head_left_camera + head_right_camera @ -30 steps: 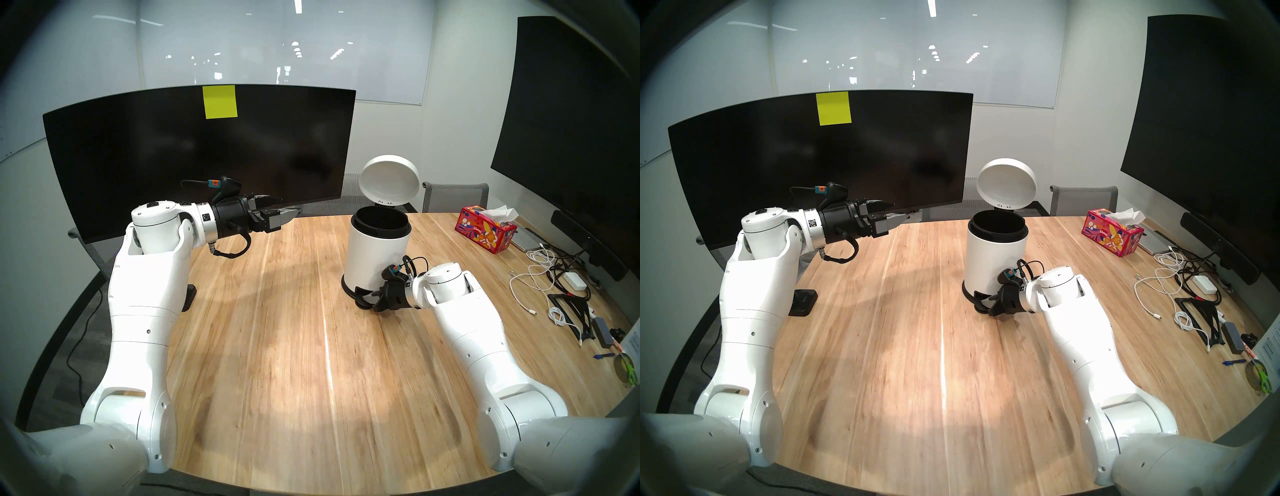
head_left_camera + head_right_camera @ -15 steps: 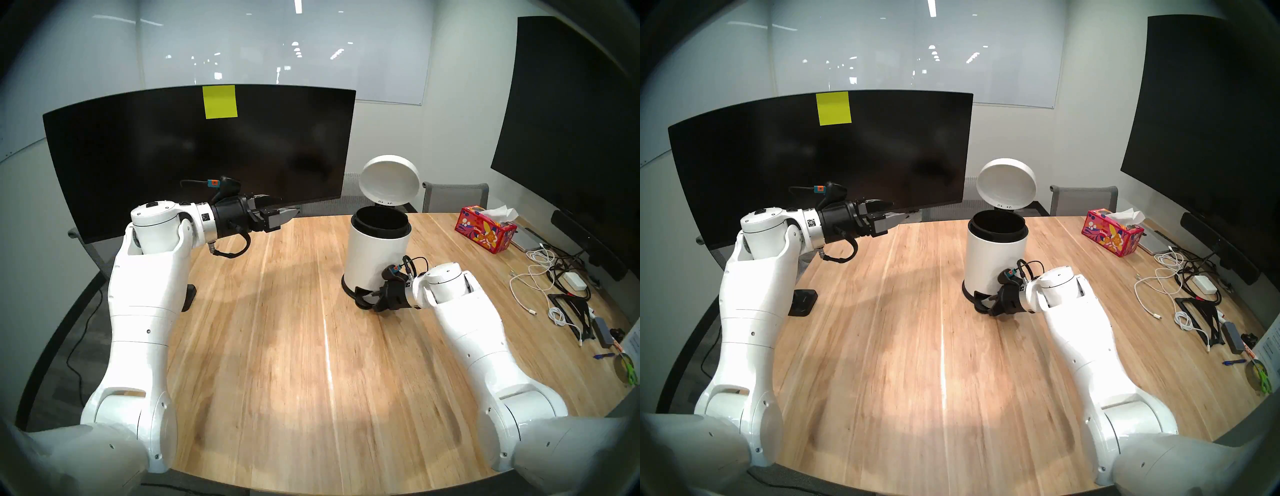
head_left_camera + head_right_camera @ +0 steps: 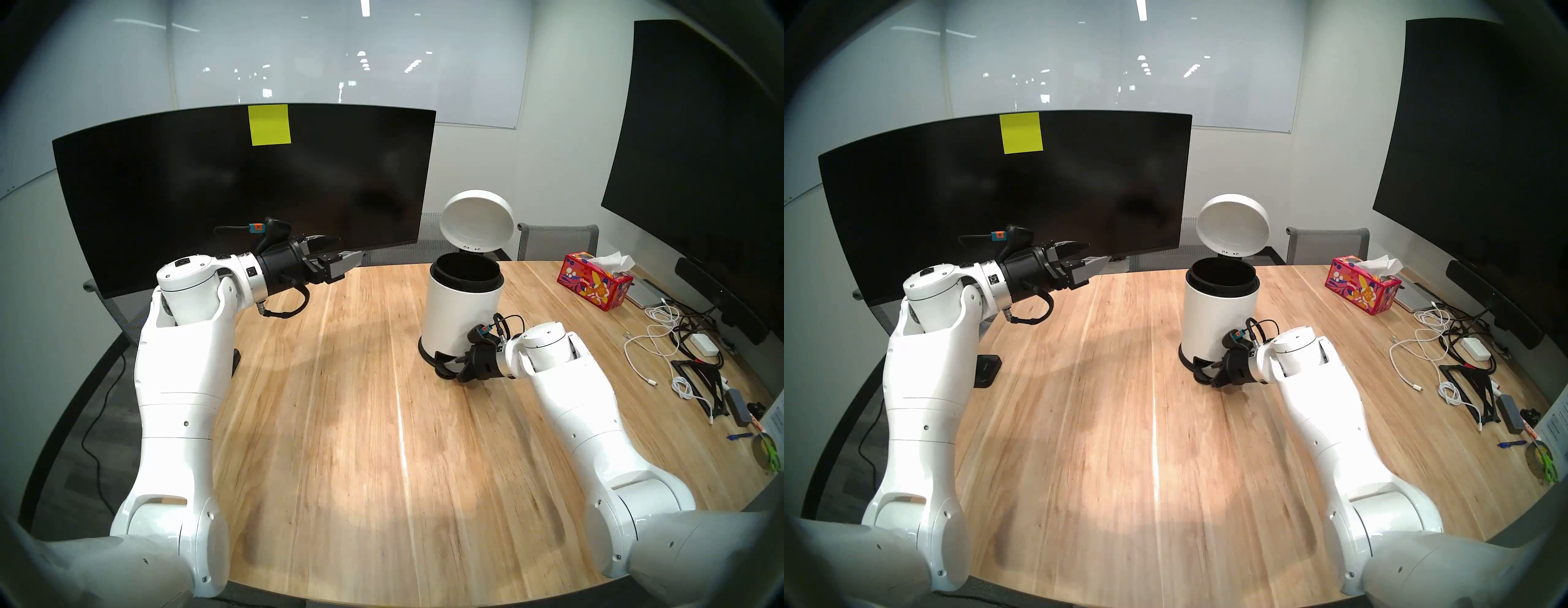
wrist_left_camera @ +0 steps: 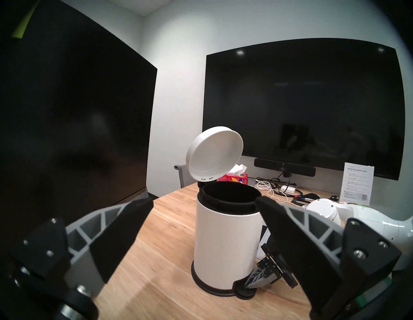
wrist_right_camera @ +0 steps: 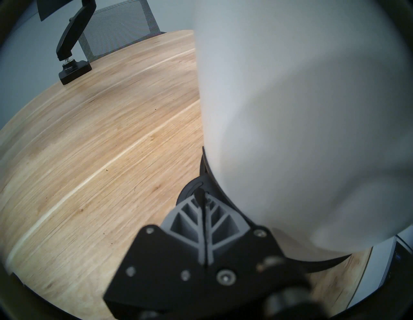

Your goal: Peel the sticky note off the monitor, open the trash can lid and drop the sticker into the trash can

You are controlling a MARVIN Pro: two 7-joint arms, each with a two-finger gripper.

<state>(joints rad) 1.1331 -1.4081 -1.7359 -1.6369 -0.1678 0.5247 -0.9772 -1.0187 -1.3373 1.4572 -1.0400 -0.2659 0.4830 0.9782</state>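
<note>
Pressure from the right end effector (image 3: 450, 366), its fingers closed together on the black foot pedal (image 4: 244, 293), evidently keeps the trash can lid (image 3: 477, 225) tipped up over the trash can (image 3: 460, 305) on the worktop (image 3: 348, 403). The left end effector (image 3: 345, 254) hangs open and empty, level, below the sticky note (image 3: 269, 125) stuck high on the monitor (image 3: 212, 191), unpeeled.
</note>
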